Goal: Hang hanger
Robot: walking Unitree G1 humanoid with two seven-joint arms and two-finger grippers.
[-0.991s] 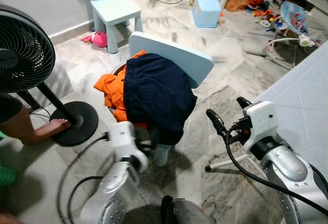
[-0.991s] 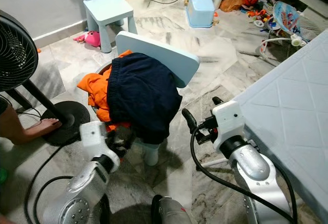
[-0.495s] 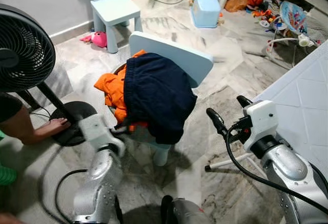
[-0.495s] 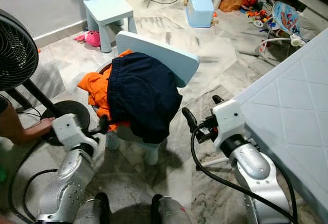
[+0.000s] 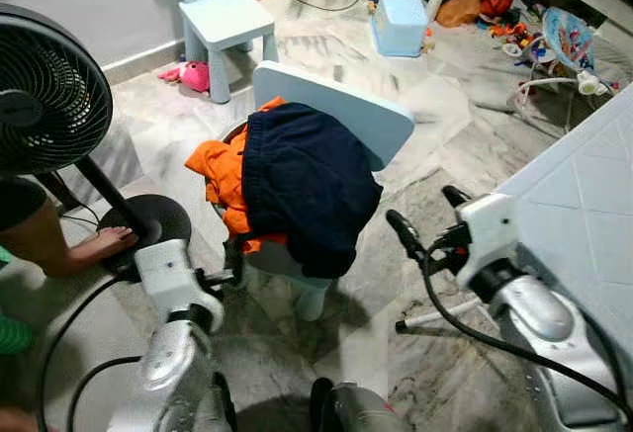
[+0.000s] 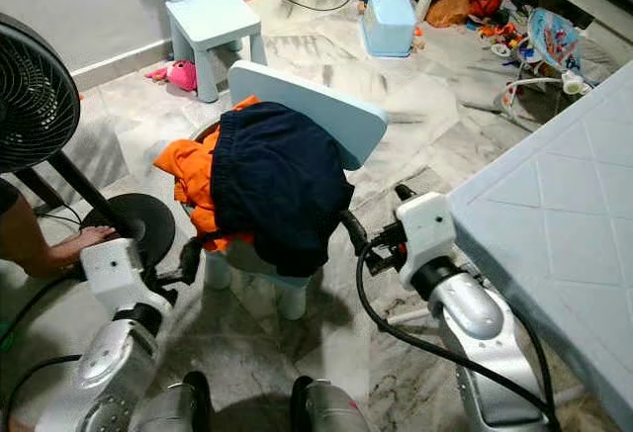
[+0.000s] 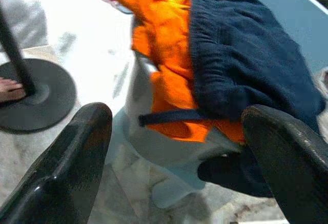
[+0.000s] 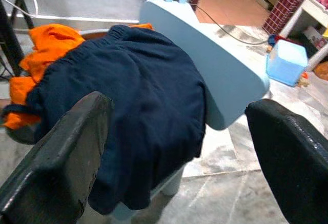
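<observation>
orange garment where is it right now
In the left eye view the orange garment lies bunched on the light blue chair, on the robot's left side, tucked partly under the dark navy garment, near the fan's round base.

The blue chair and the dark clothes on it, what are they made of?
The light blue chair looks like smooth moulded plastic: even colour, rounded edges, dull sheen. The navy garment seems soft knitted cloth, probably fleecy cotton: it folds, drapes and looks fuzzy up close.
</observation>
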